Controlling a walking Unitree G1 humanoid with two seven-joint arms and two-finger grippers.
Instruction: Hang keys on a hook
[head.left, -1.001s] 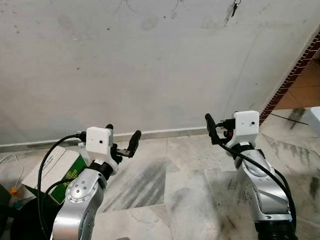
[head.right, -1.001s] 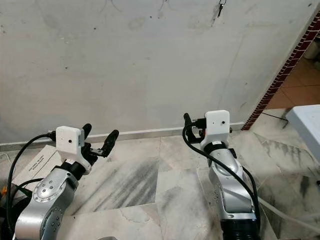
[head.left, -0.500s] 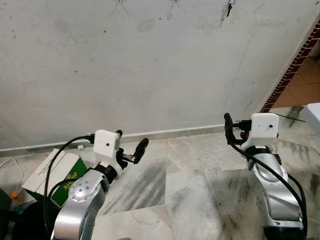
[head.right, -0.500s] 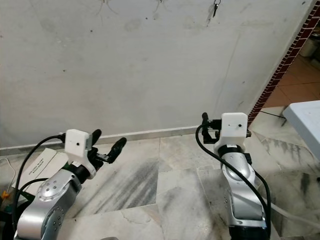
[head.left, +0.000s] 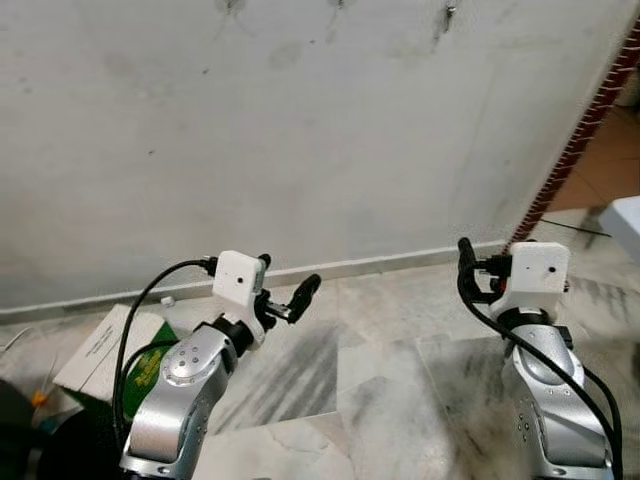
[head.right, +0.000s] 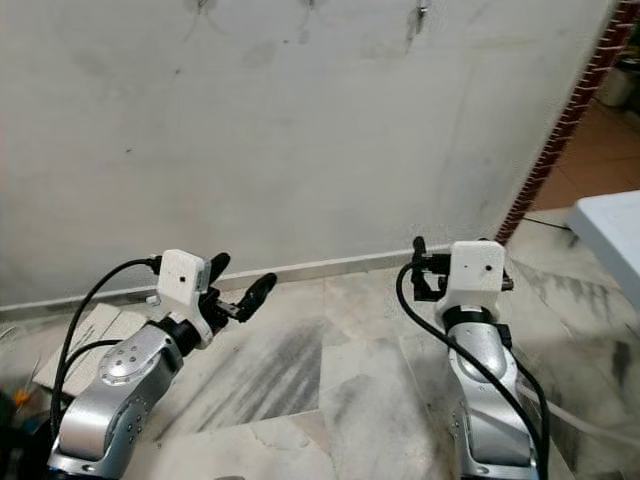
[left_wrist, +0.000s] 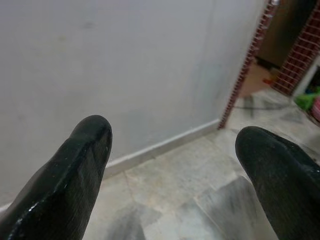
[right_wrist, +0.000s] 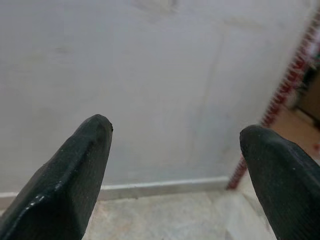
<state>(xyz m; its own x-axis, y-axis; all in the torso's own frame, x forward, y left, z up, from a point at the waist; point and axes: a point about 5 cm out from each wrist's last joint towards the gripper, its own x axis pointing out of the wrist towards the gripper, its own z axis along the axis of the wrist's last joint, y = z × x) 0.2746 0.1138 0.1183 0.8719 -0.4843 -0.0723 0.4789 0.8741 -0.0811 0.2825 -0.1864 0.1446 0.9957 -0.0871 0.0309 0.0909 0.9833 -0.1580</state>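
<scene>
A small bunch of keys hangs on the grey wall at the very top of the left eye view, blurred, with other hook marks to its left. My left gripper is held up low in front of the wall, open and empty; in the left wrist view its black fingers stand wide apart. My right gripper is raised at the right, well below the keys. Its fingers are spread too, with nothing between them.
A green and white cardboard box lies on the marble floor at the left. A red brick pillar ends the wall at the right, with a white surface beside it. A skirting board runs along the wall's foot.
The whole picture has shifted as the camera moved, so the keys now sit at the top edge. Both arms stay raised with the grippers open and empty.
</scene>
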